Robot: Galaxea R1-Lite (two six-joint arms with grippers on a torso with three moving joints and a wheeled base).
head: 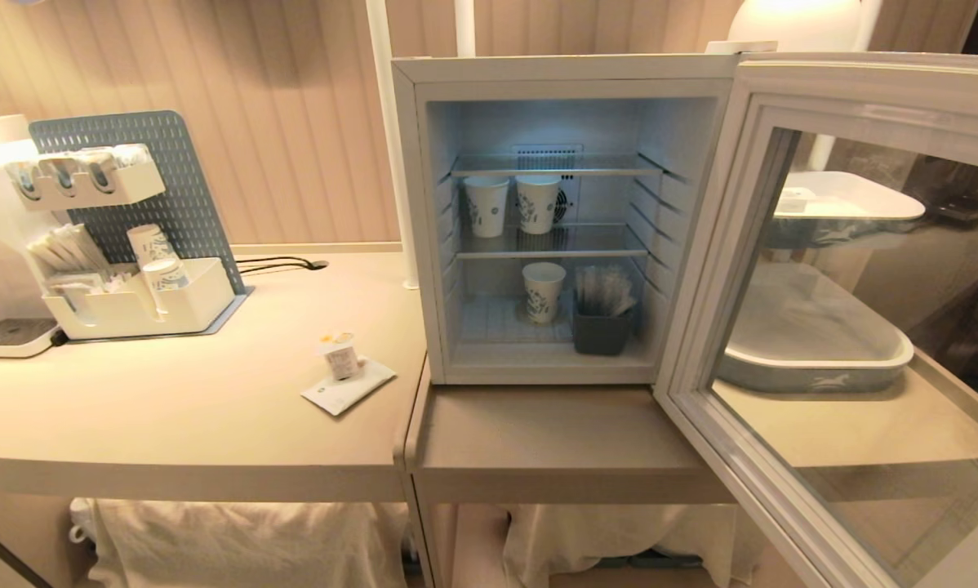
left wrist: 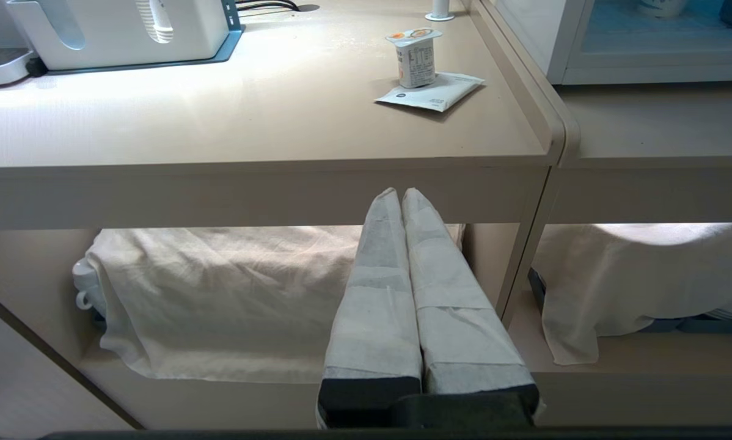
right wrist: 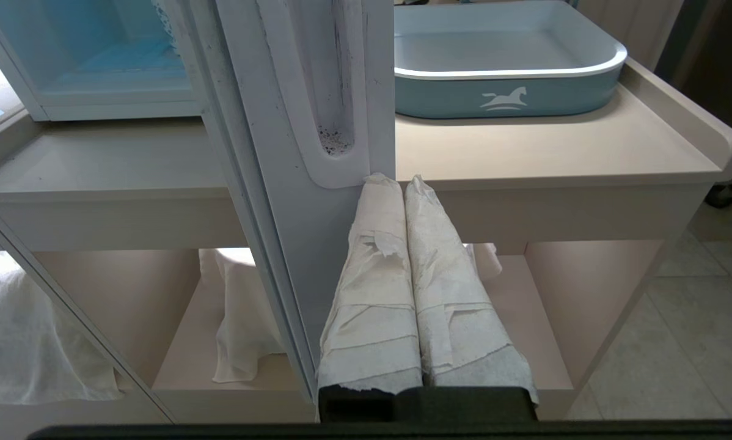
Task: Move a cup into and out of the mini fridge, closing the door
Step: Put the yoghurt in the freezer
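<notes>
Nearest the robot, the left tool (left wrist: 401,194) is seen closed and empty, held below the front edge of the tabletop (left wrist: 219,122); the right tool (right wrist: 401,182) is likewise closed and empty, held low, just beside the outer edge of the open door (head: 848,310). Neither arm appears in the head view.

On the tabletop, the cup (head: 341,356) stands upright on one corner of a flat white sachet (head: 348,386), near the tabletop's right-hand edge and left of the fridge (head: 562,69). A grasp made too low is judged likely to catch the sachet with the cup, or to slide both toward that edge. The cup is small and light, so a glancing touch from closed fingers could tip it; the left tool would have to be opened before any approach.

Further back, the fridge interior is crowded. Two paper cups (head: 511,204) occupy the middle shelf, and a third paper cup (head: 544,291) and a dark holder (head: 602,331) occupy the bottom. A careless insertion could knock these over.

The door stands swung wide to the right, in front of a tray (head: 815,363). The door's edge lies close to the right tool, so an unplanned move there could strike it.
</notes>
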